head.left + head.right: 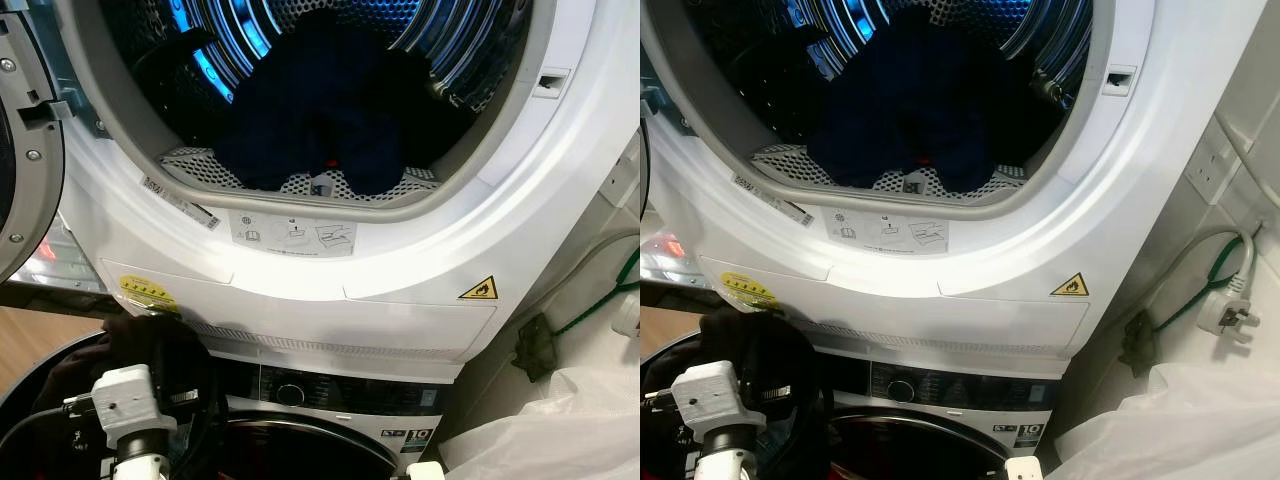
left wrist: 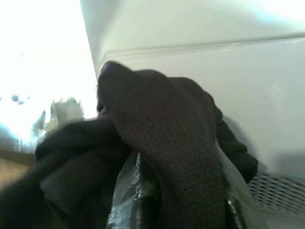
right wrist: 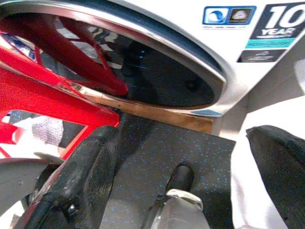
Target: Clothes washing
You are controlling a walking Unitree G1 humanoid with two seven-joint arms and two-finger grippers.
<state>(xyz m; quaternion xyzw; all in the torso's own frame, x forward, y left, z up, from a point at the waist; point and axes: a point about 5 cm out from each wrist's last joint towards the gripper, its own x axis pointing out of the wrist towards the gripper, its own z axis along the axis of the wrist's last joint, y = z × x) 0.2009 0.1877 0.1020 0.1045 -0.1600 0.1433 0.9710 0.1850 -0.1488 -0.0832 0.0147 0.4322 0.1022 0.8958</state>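
A heap of dark navy clothes (image 1: 310,110) lies in the open dryer drum, whose perforated rim (image 1: 200,165) shows in front of it. Below the dryer's white front panel, at the lower left, my left gripper (image 2: 186,205) is shut on a dark knit garment (image 1: 150,345). The cloth drapes over both fingers (image 2: 136,200) and hides most of them. My right gripper (image 3: 186,162) hangs low by the washer's round glass door (image 3: 143,67). Its fingers (image 3: 90,167) stand apart with nothing between them.
The dryer sits on the washer, whose control panel (image 1: 320,392) has a dial. The dryer door (image 1: 20,150) is swung open on the left. On the right are a wall plug with green cable (image 1: 1230,310) and a white plastic bag (image 1: 560,430). A red frame (image 3: 43,90) stands beside the washer door.
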